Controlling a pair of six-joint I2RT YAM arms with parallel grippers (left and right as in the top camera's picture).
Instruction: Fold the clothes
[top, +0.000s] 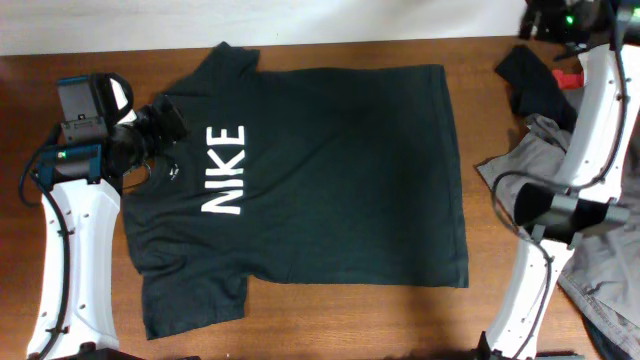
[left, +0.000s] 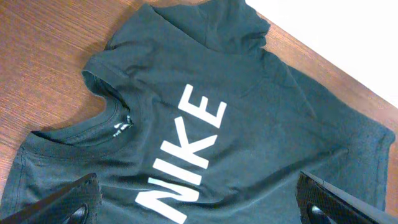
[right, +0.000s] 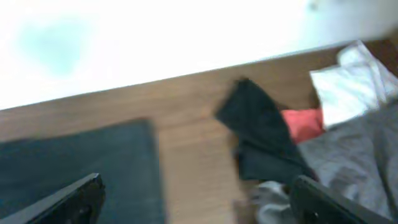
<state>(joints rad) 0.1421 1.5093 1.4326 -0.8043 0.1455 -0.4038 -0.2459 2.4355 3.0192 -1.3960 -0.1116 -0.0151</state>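
Observation:
The clothes (top: 330, 170) are a very dark green T-shirt with white NIKE letters, lying spread flat on the wooden table, collar to the left. My left gripper (top: 163, 125) hovers open over the collar. In the left wrist view its fingers (left: 68, 202) stand wide apart above the shirt (left: 280, 124) and hold nothing. My right gripper (top: 546, 21) is off the shirt's right edge and open. The blurred right wrist view shows its gripper (right: 202, 202) over bare wood, with the shirt's corner (right: 74, 162) to the left.
A small black cloth (top: 530, 80) and a red scrap (top: 567, 76) lie at the back right, also visible as the black cloth (right: 261, 134) and red scrap (right: 301, 124). A light grey garment (top: 600, 270) is heaped under the right arm. The table's far edge (right: 186, 78) is close behind.

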